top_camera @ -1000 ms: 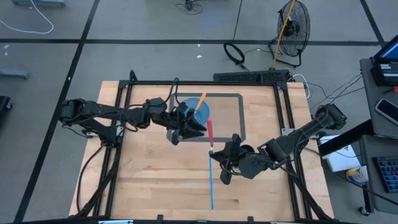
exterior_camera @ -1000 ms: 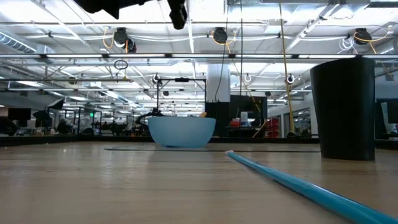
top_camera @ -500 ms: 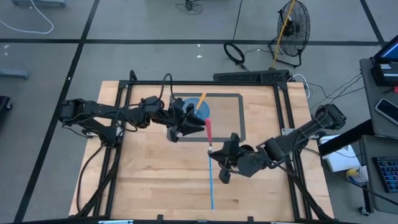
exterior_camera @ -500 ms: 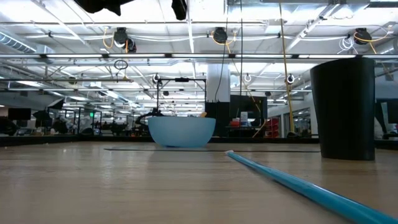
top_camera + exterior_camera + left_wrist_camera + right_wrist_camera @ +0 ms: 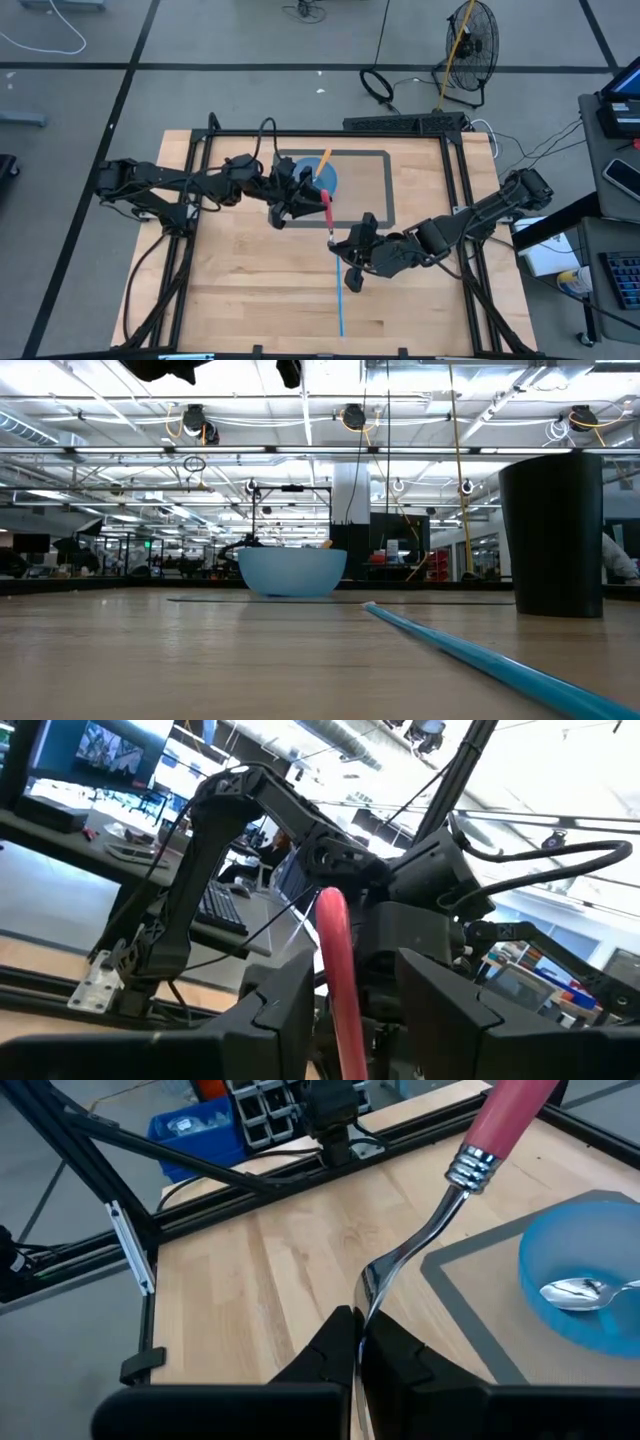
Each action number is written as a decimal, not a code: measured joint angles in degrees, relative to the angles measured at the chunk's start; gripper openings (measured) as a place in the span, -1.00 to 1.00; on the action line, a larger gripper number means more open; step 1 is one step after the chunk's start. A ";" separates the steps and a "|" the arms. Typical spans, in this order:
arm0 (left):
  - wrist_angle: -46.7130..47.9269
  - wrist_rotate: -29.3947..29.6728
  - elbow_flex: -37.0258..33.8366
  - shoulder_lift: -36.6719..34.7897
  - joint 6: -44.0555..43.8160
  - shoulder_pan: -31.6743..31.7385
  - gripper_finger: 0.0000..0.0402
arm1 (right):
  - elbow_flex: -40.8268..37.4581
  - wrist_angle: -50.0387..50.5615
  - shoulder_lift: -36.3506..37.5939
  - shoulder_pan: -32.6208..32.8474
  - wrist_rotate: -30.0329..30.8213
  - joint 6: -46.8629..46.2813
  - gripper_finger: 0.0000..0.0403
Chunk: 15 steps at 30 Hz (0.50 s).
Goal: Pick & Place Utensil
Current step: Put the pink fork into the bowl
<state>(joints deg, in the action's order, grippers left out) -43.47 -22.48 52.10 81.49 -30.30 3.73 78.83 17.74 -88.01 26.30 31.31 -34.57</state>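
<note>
From above, you see both arms meeting at mid-bench over one pink-handled utensil. The left hand sits at the handle end, just beside the blue bowl; the right hand sits at the metal end, nearer you. The utensil's long axis runs between the two hands, tilted slightly off the blue tape line, with the bowl beyond the handle end.

The low view shows the bowl resting on the bench; the utensil itself is out of frame.

In the left wrist view, the left hand has its fingers part-spread around the pink handle, which stands up between them.

In the right wrist view, the right hand is pressed together, pinching the metal tip; the neck rises away to the handle. A spoon already lies in the bowl.
</note>
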 joint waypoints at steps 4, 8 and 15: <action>-0.03 0.04 0.00 0.00 1.00 0.00 -0.41 | 0.00 -0.07 0.00 -0.04 -0.06 0.11 -0.99; 0.01 0.06 0.00 0.00 1.72 0.00 -0.71 | 0.00 -0.26 0.00 -0.04 -0.10 0.22 -0.99; -0.19 0.37 0.02 -0.07 1.31 -0.04 -0.82 | 0.00 0.04 0.00 -0.04 0.08 0.65 -0.99</action>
<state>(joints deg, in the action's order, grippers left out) -43.66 -22.11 52.12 81.43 -28.99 3.68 78.83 17.78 -88.01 26.26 31.39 -33.92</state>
